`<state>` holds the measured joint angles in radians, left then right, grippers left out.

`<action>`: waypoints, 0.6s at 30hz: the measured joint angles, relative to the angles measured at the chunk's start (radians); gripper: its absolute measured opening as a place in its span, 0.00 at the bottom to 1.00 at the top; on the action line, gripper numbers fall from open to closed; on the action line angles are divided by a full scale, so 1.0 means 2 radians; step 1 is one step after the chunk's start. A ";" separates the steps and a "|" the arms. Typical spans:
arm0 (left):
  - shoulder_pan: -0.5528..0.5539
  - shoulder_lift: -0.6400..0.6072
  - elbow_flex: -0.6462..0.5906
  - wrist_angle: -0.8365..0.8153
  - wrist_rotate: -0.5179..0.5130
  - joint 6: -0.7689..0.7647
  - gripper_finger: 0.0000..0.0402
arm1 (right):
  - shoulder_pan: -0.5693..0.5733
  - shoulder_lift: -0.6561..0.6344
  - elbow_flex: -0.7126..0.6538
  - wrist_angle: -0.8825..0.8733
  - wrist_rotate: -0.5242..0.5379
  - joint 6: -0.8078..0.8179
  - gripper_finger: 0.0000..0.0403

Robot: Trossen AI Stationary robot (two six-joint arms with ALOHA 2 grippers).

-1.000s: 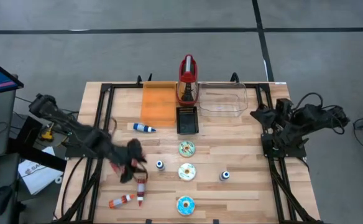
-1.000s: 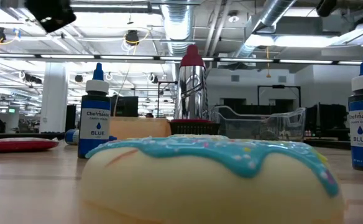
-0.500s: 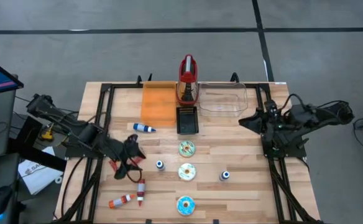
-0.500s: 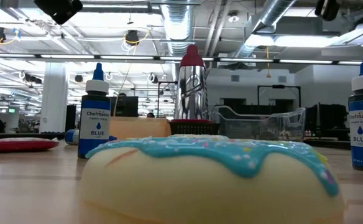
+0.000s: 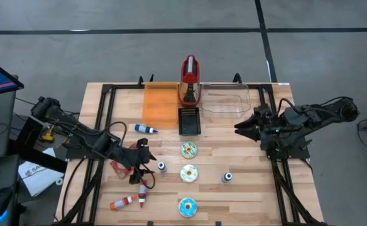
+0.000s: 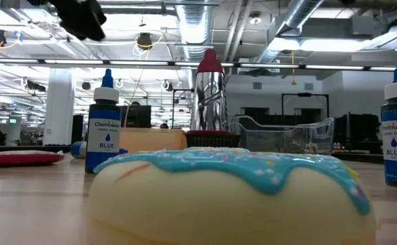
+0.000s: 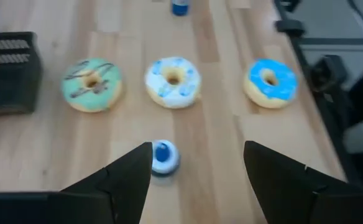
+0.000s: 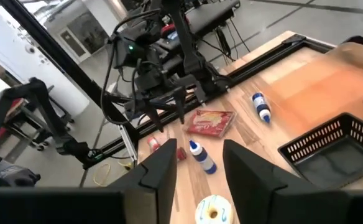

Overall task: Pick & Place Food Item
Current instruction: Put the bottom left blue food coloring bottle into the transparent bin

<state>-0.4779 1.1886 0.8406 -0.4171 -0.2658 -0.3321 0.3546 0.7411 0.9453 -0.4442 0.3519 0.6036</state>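
The food item, a flat red packet (image 8: 209, 121) with a pale picture, lies face up on the wooden table; in the high view (image 5: 117, 167) my left arm partly covers it. In the low view the packet (image 6: 22, 158) shows at the far left. My left gripper (image 5: 143, 164) hangs open above the table just right of the packet. A small blue-capped bottle (image 7: 164, 155) shows below, between its fingers (image 7: 128, 180), untouched. My right gripper (image 5: 239, 127) stands open in the air near the table's right side, holding nothing (image 8: 200, 168).
Three donuts lie in a row down the middle: green (image 5: 188, 149), white (image 5: 188, 172), blue (image 5: 187, 206). Blue-capped bottles (image 5: 227, 177) and red-and-white tubes (image 5: 142, 192) lie around. At the back stand an orange board (image 5: 160, 103), a black basket (image 5: 189, 120), a clear bin (image 5: 224, 100) and a red-topped canister (image 5: 190, 78).
My left gripper has sunk and shifted a little toward the table's right edge, past the packet and toward the blue-capped bottle. My right arm has unfolded, and its gripper has sunk a little and reached from the right edge toward the table's middle. The packet has stayed put.
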 joint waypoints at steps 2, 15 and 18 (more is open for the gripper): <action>0.006 0.014 0.000 0.007 0.000 0.000 0.62 | 0.001 0.010 0.005 0.001 0.000 -0.006 0.33; 0.007 0.078 -0.041 0.088 -0.021 -0.005 0.63 | 0.018 0.039 0.008 0.018 0.003 -0.001 0.38; 0.012 0.078 -0.053 0.096 -0.034 -0.015 0.64 | 0.026 0.038 0.008 0.018 0.008 0.005 0.37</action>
<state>-0.4539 1.3445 0.7348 -0.2259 -0.3347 -0.3611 0.4065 0.8173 0.9623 -0.4088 0.3669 0.6142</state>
